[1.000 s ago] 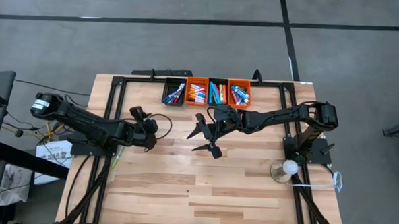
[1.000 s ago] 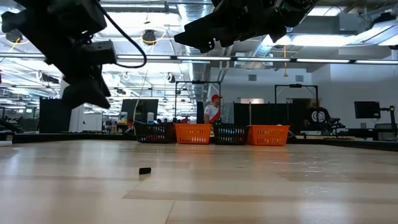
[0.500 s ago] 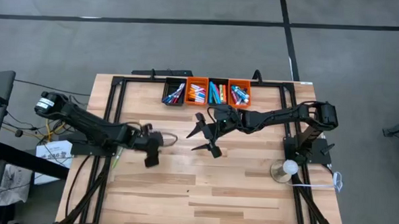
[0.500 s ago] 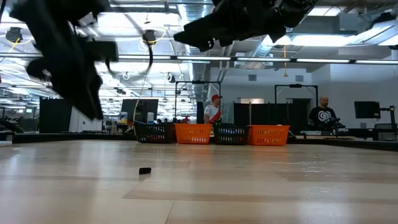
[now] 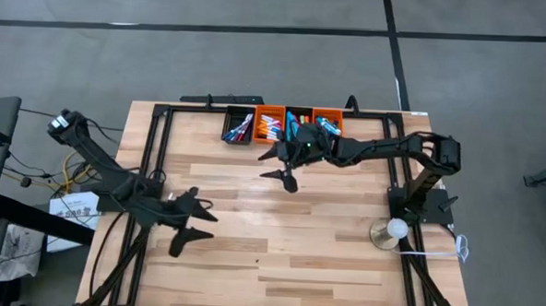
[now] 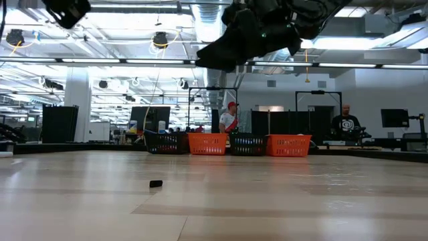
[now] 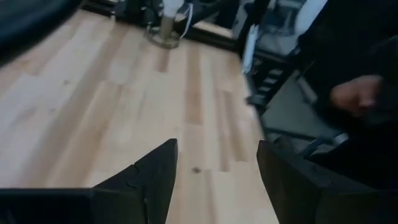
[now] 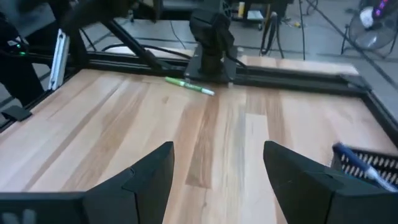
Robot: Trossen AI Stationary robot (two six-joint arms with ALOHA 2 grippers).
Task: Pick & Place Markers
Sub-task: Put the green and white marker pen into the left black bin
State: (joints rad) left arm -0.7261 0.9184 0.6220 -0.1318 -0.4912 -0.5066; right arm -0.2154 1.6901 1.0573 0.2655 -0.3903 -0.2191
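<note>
Left claw [image 5: 189,225] swung from mid-bench toward the left-front, fingers apart, empty. Right claw [image 5: 280,164] moved back toward the bins [image 5: 283,126], also apart, empty. Markers [image 5: 269,127] sit in the bins at the back edge; one green marker [image 8: 189,86] lies by the left arm's base.

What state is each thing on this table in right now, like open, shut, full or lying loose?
Left gripper: open, empty, above bare wood.
Right gripper: open, empty, next to the bins.
Bins: four in a row at the table's far edge, holding markers.
Green marker: lying loose by the left arm's base.
Small black piece: lying on the wood.
</note>
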